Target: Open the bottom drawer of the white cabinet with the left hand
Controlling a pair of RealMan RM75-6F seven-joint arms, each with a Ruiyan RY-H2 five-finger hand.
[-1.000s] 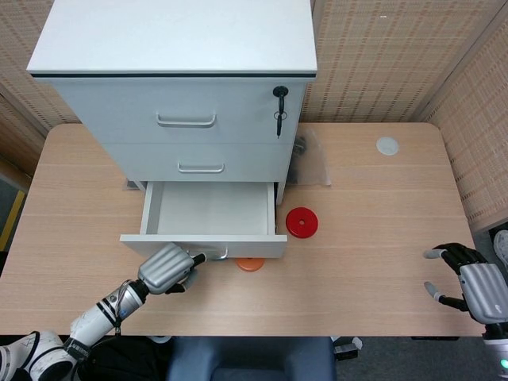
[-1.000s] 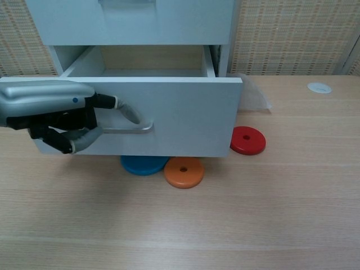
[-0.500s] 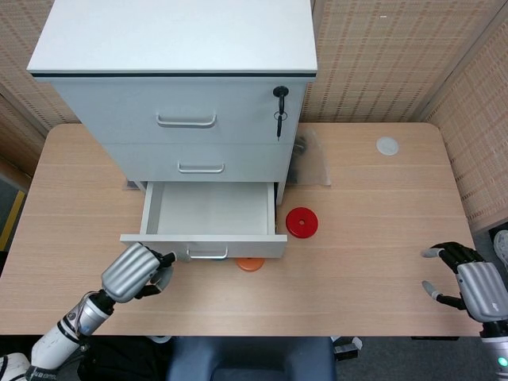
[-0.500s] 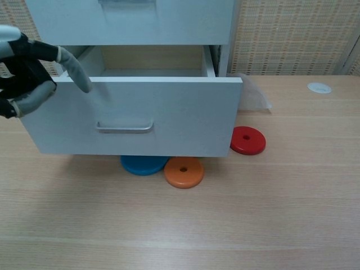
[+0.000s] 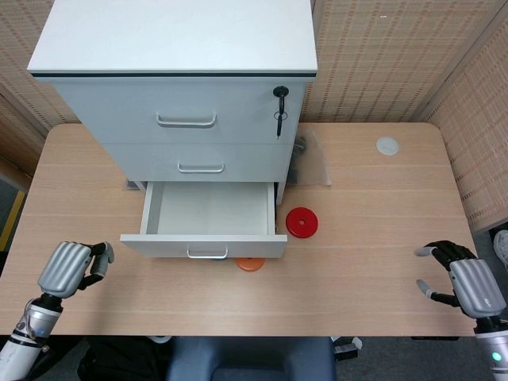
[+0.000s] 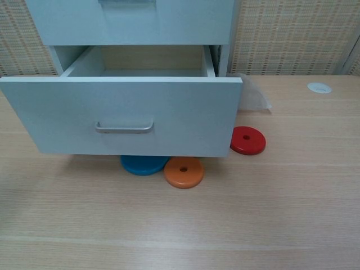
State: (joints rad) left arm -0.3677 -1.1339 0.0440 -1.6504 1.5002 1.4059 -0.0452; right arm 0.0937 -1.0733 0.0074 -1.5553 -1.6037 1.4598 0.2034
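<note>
The white cabinet [image 5: 175,40] stands at the back left of the table. Its bottom drawer [image 5: 205,244] is pulled out, and its inside [image 5: 210,208] looks empty. The drawer's metal handle [image 6: 124,127] is free, with nothing touching it. My left hand [image 5: 70,268] hovers well to the left of the drawer near the table's front edge, fingers curled in and holding nothing. My right hand [image 5: 468,282] is at the front right corner with its fingers spread. Neither hand shows in the chest view.
A red disc [image 5: 301,222] lies right of the drawer. An orange disc [image 6: 184,171] and a blue disc [image 6: 143,165] sit partly under the drawer front. A key [image 5: 279,107] hangs in the top drawer's lock. A clear bag [image 5: 311,159] and small white disc [image 5: 386,145] lie at the back right.
My left hand let go of the drawer handle and drew back to the left, out of the chest view. The drawer stayed open. The right hand barely moved.
</note>
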